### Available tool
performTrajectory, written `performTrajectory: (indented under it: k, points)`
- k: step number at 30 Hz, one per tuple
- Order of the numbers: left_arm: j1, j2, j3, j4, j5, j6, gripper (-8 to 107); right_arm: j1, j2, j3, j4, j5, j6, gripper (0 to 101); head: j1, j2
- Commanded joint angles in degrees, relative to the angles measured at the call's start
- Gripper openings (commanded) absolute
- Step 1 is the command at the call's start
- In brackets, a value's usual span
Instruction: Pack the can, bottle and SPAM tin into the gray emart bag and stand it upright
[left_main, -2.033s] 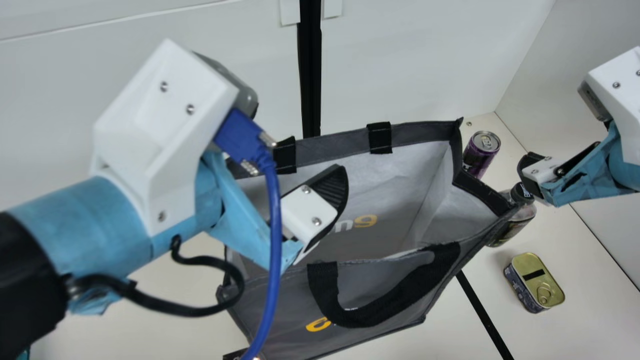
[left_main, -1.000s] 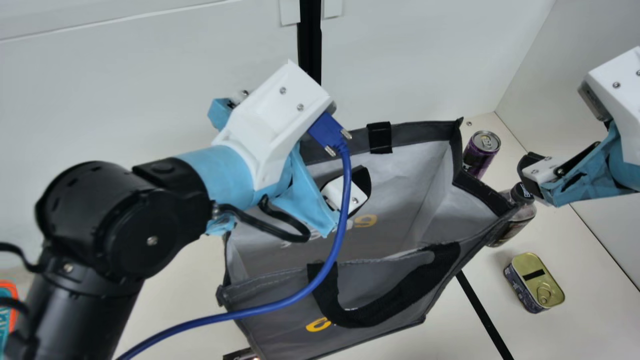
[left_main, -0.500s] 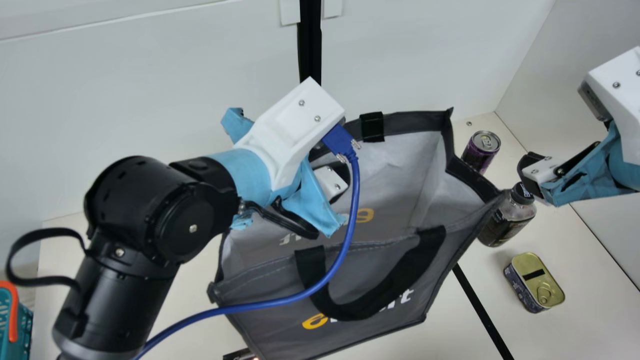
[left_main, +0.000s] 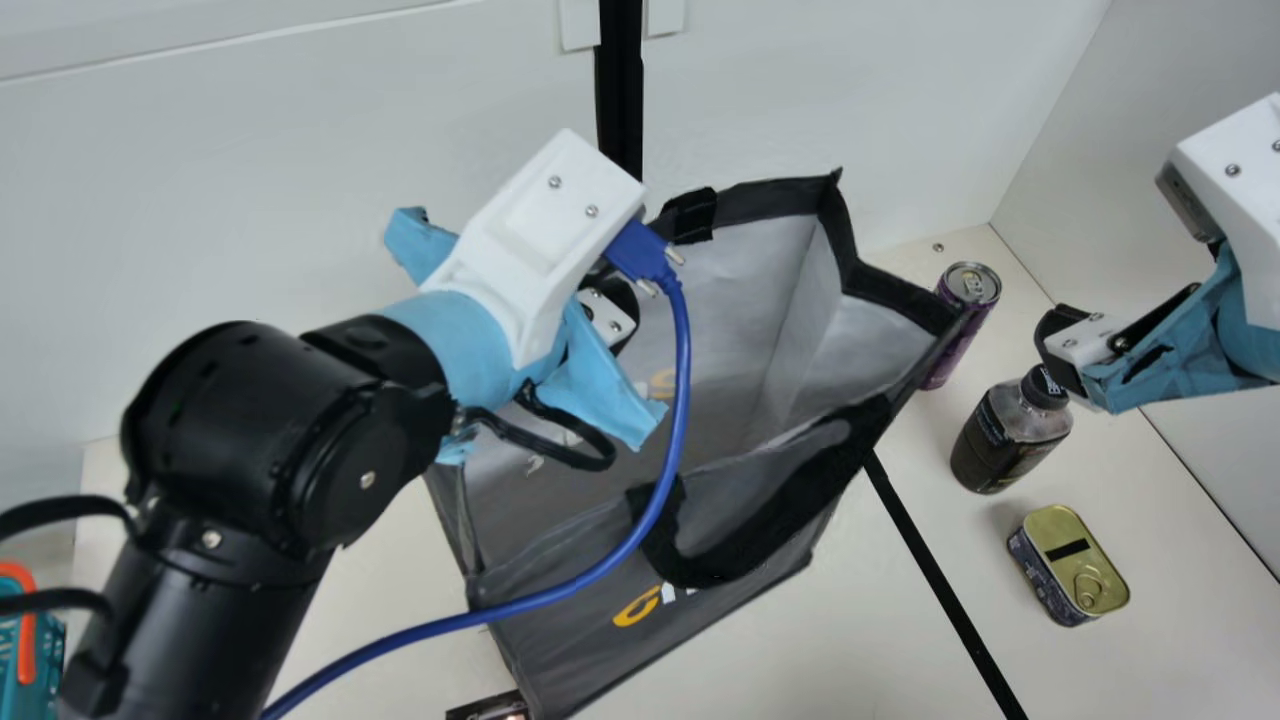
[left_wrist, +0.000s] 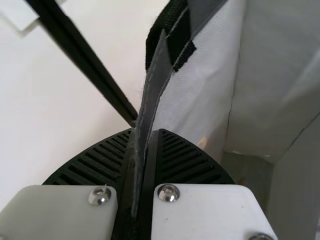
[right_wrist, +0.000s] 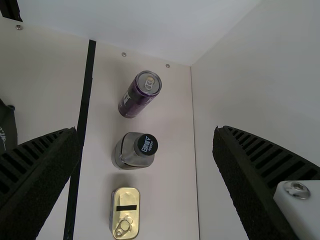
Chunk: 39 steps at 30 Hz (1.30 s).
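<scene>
Gray emart bag (left_main: 590, 635): we read a yellow "e" beside partly hidden white letters | bottle (left_main: 1003, 440), on its cap (right_wrist: 148, 144): white letters we can't make out | can (right_wrist: 133, 101): pale print, unclear to us | SPAM tin (left_main: 1080, 560): side print, too small

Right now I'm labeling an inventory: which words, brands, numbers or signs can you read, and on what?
"em": outside of the gray emart bag; the rest is unclear.
Lettering inside the bag: mostly covered.
Print on the can, the bottle and its cap: too small to read surely.
Side of the SPAM tin, dark item by the bag: too small.
</scene>
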Motion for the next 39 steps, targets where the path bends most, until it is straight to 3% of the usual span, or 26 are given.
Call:
performTrajectory:
  k: [1,18,39]
  points:
    - [-0.16,-0.85,0.86,1.59,-0.48,-2.07,-8,0.0,0.0,0.0,0.0,0.0,0.0,95,-1.3,-0.05]
    - [-0.55,-10.48,9.77,14.48,-3.0,-16.9,-8,0.0,0.0,0.0,0.0,0.0,0.0,95,-1.3,-0.05]
    - [-0.3,-21.0,26.07,44.45,-2.38,-38.54,-8,0.0,0.0,0.0,0.0,0.0,0.0,95,-1.3,-0.05]
